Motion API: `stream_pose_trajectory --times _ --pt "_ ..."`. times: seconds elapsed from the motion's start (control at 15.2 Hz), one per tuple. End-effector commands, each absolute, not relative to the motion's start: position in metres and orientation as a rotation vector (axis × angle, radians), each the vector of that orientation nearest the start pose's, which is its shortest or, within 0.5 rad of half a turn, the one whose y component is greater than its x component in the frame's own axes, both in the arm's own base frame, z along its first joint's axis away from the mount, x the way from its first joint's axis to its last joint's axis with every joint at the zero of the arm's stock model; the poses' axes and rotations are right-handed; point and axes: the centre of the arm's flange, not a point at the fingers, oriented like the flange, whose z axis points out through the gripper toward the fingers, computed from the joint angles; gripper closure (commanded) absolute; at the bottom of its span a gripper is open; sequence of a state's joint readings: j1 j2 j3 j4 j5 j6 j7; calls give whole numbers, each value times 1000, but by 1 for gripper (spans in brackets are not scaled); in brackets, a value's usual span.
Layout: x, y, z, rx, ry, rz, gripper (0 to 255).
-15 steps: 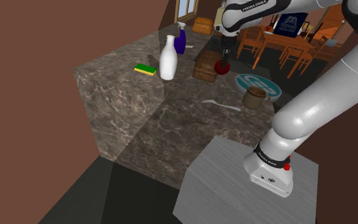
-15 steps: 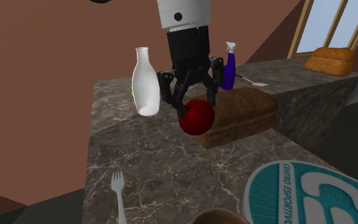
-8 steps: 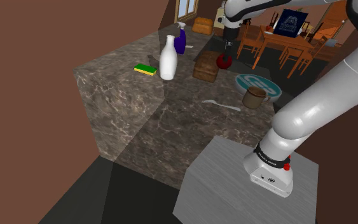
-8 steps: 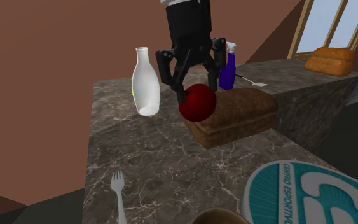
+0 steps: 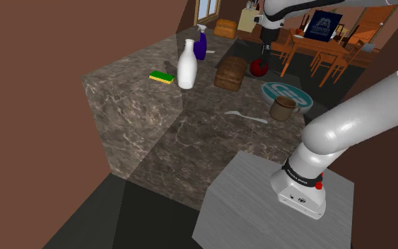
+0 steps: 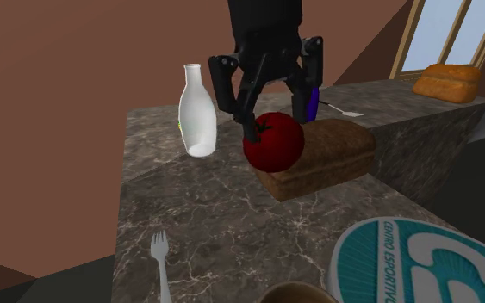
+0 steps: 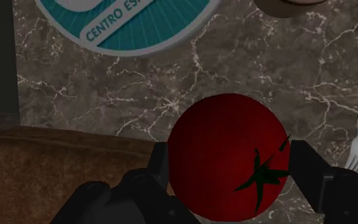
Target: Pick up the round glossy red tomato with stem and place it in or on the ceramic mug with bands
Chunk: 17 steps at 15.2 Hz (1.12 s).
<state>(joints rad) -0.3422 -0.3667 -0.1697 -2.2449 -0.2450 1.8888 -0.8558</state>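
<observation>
Second exterior view: holds red tomato (image 6: pixel 273 143) clamped in black gripper (image 6: pixel 276 126), above marble counter (image 6: pixel 206 215), just in front of brown loaf (image 6: pixel 335 155), white bottle (image 6: pixel 197 112) well apart.

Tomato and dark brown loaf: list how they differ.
The tomato is round and glossy red with a green stem; the loaf is oblong and brown. The tomato is smaller than the loaf. The tomato hangs clasped between the fingers; the loaf lies on the counter. Both are food.
</observation>
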Motion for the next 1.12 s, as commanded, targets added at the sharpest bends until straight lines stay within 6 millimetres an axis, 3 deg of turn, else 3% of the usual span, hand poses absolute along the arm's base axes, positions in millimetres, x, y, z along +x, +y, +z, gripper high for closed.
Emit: stream_pose_trajectory --times 0.0,0.92,1.06 --pt "349 -243 512 -3201 -701 166 255" --pt "165 -255 520 -3201 -701 166 255" --pt "165 -255 509 -3201 -701 166 255"
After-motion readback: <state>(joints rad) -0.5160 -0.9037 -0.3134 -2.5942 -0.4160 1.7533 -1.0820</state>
